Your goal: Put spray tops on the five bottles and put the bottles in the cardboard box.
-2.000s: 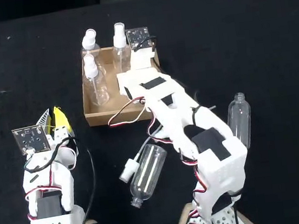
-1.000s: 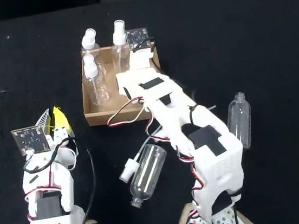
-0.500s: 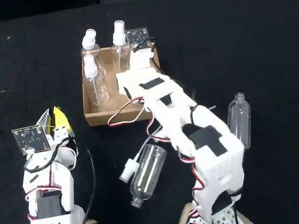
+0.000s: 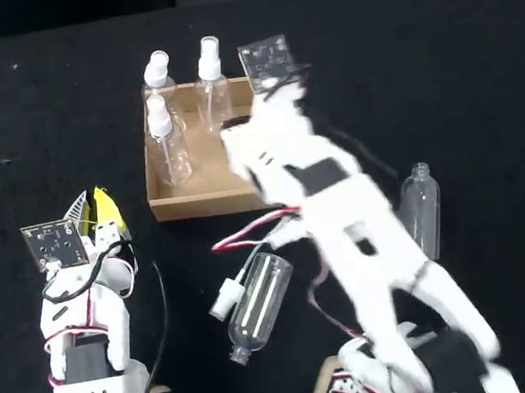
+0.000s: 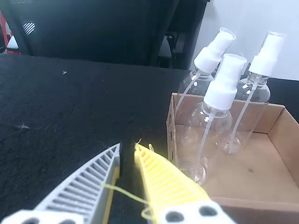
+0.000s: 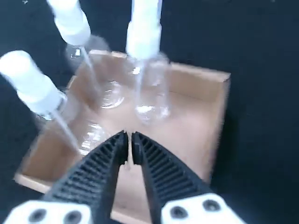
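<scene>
The cardboard box (image 4: 205, 180) sits on the desk (image 4: 479, 84) with three spray-topped bottles (image 4: 168, 143) standing upright along its left and far sides. Nearer the arms, an uncapped bottle (image 4: 258, 301) lies on its side with a loose spray top (image 4: 224, 303) just beside it, and another topless bottle (image 4: 420, 208) lies well off to the right. The right gripper (image 6: 129, 139), which was low in the box a moment ago, has lifted above it, jaws closed on nothing. The left gripper (image 5: 127, 153) has stayed left of the box, jaws closed and empty.
</scene>
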Robot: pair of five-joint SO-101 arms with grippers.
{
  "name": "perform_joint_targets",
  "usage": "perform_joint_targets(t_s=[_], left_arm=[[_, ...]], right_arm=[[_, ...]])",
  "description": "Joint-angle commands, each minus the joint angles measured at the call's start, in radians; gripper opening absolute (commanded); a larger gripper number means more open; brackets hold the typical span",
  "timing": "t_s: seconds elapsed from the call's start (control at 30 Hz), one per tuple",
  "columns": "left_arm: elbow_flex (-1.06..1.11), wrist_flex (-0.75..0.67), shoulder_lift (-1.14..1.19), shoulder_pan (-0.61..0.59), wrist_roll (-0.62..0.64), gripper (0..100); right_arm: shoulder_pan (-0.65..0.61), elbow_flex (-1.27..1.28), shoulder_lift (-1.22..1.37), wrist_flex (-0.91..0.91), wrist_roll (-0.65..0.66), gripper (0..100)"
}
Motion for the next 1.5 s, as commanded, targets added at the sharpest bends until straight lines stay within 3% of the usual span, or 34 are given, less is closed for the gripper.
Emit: perform_joint_targets(t_s=[0.0,0.17,0.27,0.47,0.63,0.8,1.0,1.33,1.47], left_arm=[[0.021,-0.02,0.005,-0.005,-0.005,5],[0.021,-0.02,0.008,-0.002,-0.005,5],[0.021,-0.02,0.005,-0.007,-0.005,5],[0.013,-0.02,0.003,-0.059,0.002,5],[0.007,0.005,0.002,-0.153,-0.005,5],[-0.028,0.087,0.002,-0.262,0.003,5],[-0.039,0.138,0.002,-0.321,0.069,5],[-0.035,0.143,0.002,-0.315,0.069,5],[-0.035,0.143,0.002,-0.315,0.069,5]], right_arm=[[0.124,-0.038,-0.2,0.233,0.138,7.8],[0.236,-0.113,-0.341,0.574,0.33,16.2],[0.241,-0.166,-0.377,0.718,0.554,16.6],[0.193,-0.137,-0.343,0.89,1.042,18.8],[0.081,-0.139,-0.295,1.103,1.307,36.7],[-0.097,-0.041,-0.242,1.085,1.427,36.1],[-0.252,0.056,-0.134,0.914,1.444,33.9],[-0.41,0.053,-0.077,0.891,1.507,34.5],[-0.405,0.087,-0.077,0.885,1.537,42.0]])
